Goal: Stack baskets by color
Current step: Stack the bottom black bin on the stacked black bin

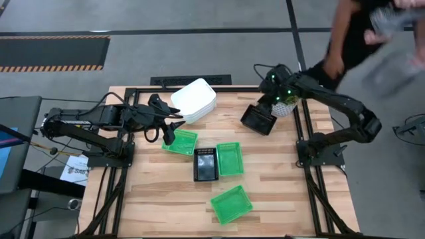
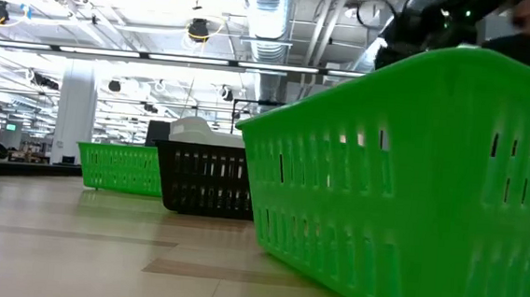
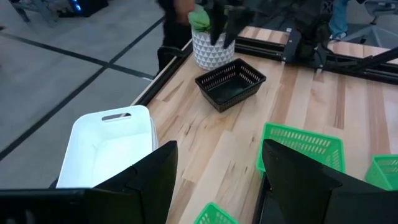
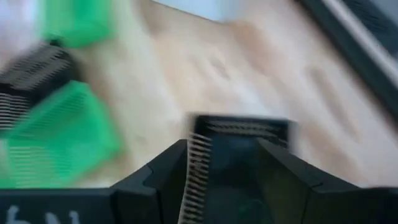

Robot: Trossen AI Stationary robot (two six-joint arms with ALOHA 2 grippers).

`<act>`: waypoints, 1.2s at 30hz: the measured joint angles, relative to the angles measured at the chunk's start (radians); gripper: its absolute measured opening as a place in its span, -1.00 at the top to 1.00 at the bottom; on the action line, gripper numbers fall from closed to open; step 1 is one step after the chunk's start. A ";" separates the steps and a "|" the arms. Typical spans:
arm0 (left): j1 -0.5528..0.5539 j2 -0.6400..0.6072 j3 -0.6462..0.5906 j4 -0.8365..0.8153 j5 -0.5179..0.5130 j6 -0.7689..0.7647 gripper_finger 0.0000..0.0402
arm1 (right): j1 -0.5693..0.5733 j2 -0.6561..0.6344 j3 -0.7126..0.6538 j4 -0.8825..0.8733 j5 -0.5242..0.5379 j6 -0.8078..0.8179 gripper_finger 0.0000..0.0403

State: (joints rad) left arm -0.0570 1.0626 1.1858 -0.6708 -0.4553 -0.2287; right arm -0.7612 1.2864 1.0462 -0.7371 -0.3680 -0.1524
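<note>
At the worktop's (image 1: 279,192) far right corner, my right tool (image 1: 264,111) stands apart over the black basket (image 1: 259,119) beside the plant (image 1: 287,105), so I'd lift straight clear without nudging it.

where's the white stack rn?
High view: white stack sits at the table's far edge, left of centre, beside the left gripper, behind a green basket.

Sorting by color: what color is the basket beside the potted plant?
Black basket, with latticed sides; clearest in the left wrist view.
</note>
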 joint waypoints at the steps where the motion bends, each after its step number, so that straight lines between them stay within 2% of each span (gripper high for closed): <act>1: 0.000 0.000 0.000 0.001 0.000 0.000 -0.12 | 0.037 -0.004 0.000 0.013 -0.013 0.030 -0.01; 5: 0.000 0.000 0.000 0.001 0.000 0.000 -0.12 | 0.215 0.002 0.000 0.104 0.017 0.101 0.02; 11: 0.000 0.000 0.000 0.001 0.005 -0.001 -0.12 | 0.476 0.100 0.001 0.399 0.114 0.129 0.07; 16: 0.000 0.000 0.000 -0.007 0.006 -0.002 -0.12 | 0.584 0.247 0.000 0.657 0.130 0.129 0.08; 19: 0.000 0.000 0.000 -0.025 0.006 -0.015 -0.12 | 0.608 0.343 0.011 0.731 0.130 0.129 0.05; 25: 0.000 0.000 0.000 -0.055 0.006 -0.038 -0.12 | 0.619 0.531 0.137 0.701 0.127 0.116 -0.04; 31: 0.000 0.000 0.000 -0.067 0.006 -0.047 -0.12 | 0.638 0.674 0.289 0.527 0.105 0.049 -0.04; 36: 0.000 0.000 0.000 -0.087 0.006 -0.053 -0.12 | 0.648 0.740 0.363 0.383 0.104 0.012 0.00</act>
State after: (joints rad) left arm -0.0574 1.0626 1.1862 -0.7576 -0.4496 -0.2813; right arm -0.1135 2.0268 1.4089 -0.3539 -0.2642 -0.1402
